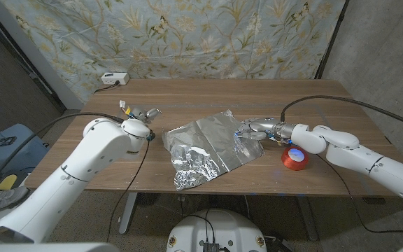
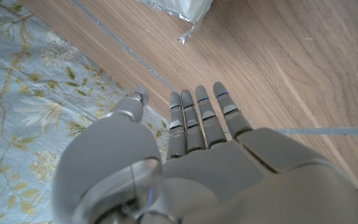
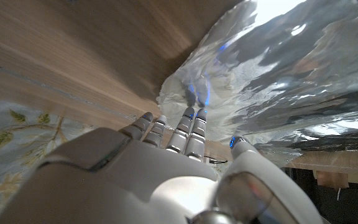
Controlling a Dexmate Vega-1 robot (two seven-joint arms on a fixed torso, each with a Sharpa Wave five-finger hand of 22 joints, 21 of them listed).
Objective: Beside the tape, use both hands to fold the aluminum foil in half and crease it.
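Touching crinkled foil [image 1: 208, 148] edge, right hand [image 1: 256, 129], beside red tape [image 1: 294, 158]

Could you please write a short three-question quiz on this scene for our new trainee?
1. True or false: the left hand holds the aluminum foil.
2. Which side of the foil is the red tape on? A) robot's left B) robot's right C) on top of it
3. Fill in: the right hand touches the foil at its ____ edge.

Key: 1 false, its fingers are straight and apart from the foil. 2 B. 3 right; the right wrist view shows foil lying beneath the fingertips.
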